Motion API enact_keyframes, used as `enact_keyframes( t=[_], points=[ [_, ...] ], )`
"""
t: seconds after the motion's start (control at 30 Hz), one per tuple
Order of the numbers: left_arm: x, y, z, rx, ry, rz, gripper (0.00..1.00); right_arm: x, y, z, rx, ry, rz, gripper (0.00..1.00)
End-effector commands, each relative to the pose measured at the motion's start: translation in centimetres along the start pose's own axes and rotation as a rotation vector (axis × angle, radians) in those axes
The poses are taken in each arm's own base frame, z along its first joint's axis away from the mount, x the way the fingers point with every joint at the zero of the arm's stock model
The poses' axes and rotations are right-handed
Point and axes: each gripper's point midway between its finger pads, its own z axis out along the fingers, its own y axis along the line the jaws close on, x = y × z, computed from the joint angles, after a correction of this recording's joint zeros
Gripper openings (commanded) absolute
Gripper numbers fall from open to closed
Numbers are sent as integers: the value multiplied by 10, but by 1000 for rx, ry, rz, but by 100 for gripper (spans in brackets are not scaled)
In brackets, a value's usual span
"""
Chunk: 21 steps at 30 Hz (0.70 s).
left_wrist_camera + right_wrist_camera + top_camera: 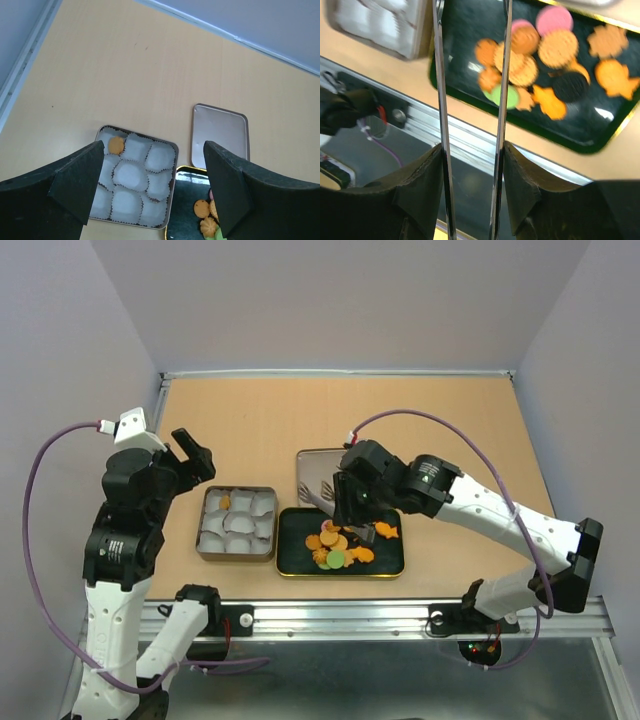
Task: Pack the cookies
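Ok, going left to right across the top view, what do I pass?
Open left gripper → tin with paper cups → black tray holding the cookies → right arm's elbow.

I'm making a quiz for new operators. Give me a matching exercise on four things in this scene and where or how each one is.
1 silver lid
2 black tray
3 tin of paper cups
4 tongs

A holds one orange cookie
B gripped by the right gripper
C piled with mixed cookies
D lies bare, beyond the tray

Pairs: 1-D, 2-C, 3-A, 4-B
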Motion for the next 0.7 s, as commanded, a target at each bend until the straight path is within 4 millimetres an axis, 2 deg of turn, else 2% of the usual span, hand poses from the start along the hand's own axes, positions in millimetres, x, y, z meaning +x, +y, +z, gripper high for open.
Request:
enact_keyframes(
  t=[0.0, 0.07, 0.27, 0.43, 0.67],
  points=[
    [-8, -11, 6, 47, -34, -10, 92, 20, -26, -12, 60, 14, 75, 52],
    [-6, -13, 9, 56, -29, -17, 92, 36, -39, -15, 87, 50, 90, 52],
    [-2, -16, 14, 75, -20, -30, 92, 56, -58, -19, 130, 88, 121, 52],
    [-1, -17, 14, 79, -23, -36, 92, 63, -58, -13, 134, 121, 128, 52],
    [0, -14, 10, 75, -25, -31, 92, 62, -50, -3, 116, 140, 110, 52]
  ],
)
